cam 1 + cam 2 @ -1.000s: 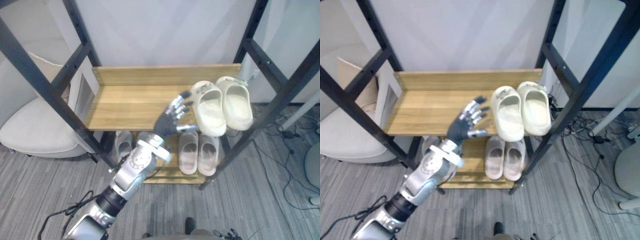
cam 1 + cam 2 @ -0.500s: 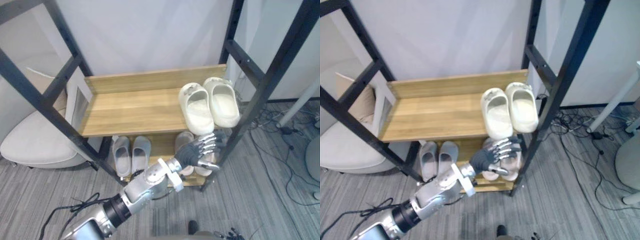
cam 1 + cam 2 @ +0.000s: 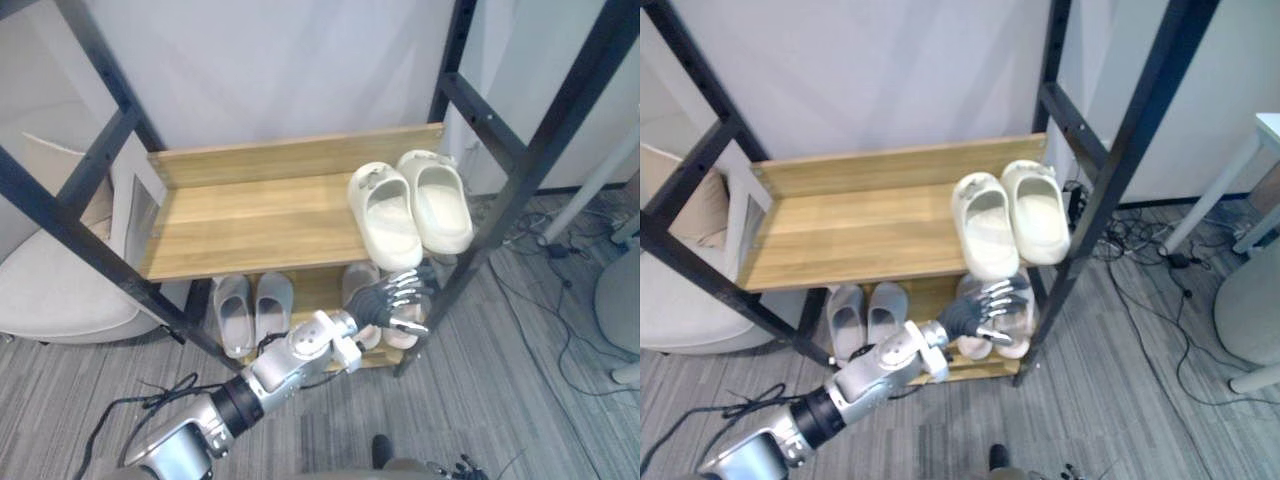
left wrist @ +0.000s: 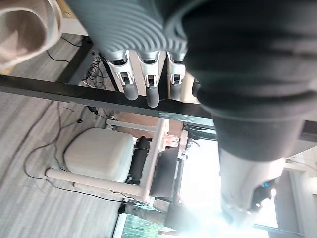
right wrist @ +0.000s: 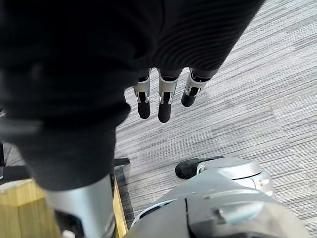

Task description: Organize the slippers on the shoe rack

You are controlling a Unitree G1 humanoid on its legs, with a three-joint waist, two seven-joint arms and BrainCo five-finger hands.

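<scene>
Fingers (image 3: 406, 291) of left hand (image 3: 380, 303) loosely spread, empty, perhaps touching lower-shelf slippers (image 3: 356, 282); right hand (image 5: 165, 98) hangs slack.

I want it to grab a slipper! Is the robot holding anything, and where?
Nothing is held. The left hand is open by the pinkish slippers on the lower shelf; the right hand is open above the floor.

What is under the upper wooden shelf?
On the lower shelf, a grey pair at left and a beige pair at right. The left hand covers part of the beige pair; the upper shelf hides the back.
</scene>
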